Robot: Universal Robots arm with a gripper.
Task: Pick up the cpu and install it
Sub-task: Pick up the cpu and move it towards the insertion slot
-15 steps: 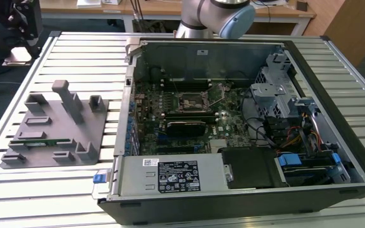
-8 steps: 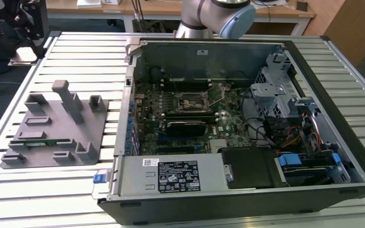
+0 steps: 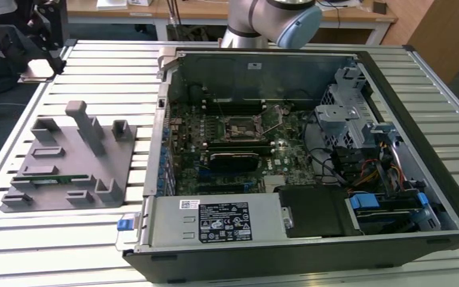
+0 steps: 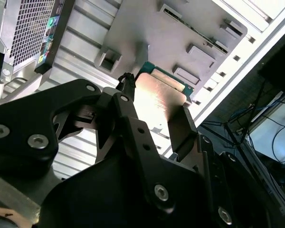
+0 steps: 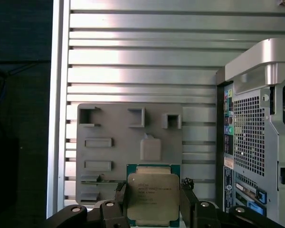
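Gripper [image 5: 154, 190] clamped on the cpu [image 5: 153, 206], fingers on two opposite edges; chip held above the grey parts tray [image 5: 115, 154], computer case [image 5: 256, 123] alongside; judgement: keep it level, grip even, no twist; socket [image 3: 241, 125] inside the case stands uncovered.

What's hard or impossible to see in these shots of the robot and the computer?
The cpu underside: it faces away in both wrist views, and the gripper covers its side edges.
The cpu socket: too small in the exterior view to make out its single pins.
The arm: cut off by the exterior view's top edge.
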